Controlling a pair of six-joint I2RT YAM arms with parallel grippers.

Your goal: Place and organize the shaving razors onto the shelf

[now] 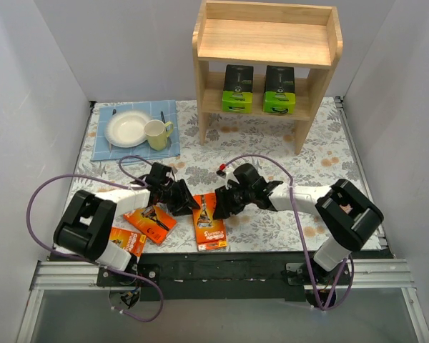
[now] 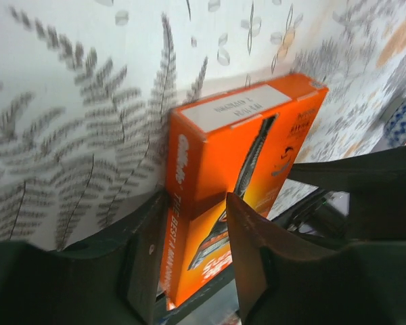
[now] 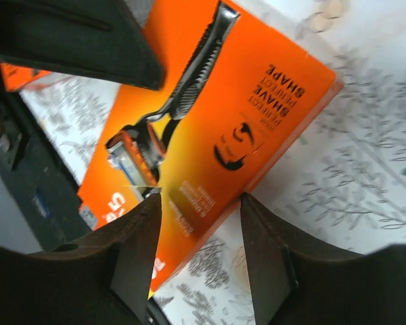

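Orange razor pack [image 1: 209, 221], mid-near worktop [image 1: 272, 153]: left tool [image 2: 196, 200] straddles its far end, pinch unconfirmed; right tool [image 3: 199, 198] straddles its right edge; advise square, firm closure across narrow sides before lifting.

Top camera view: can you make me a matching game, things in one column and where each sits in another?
Things:
1. green packs
2. mug
3. middle orange pack

Places:
A. table, where left gripper and right gripper meet
B. shelf, lower tier
C. blue mat, beside plate

Pairs: 1-B, 2-C, 3-A
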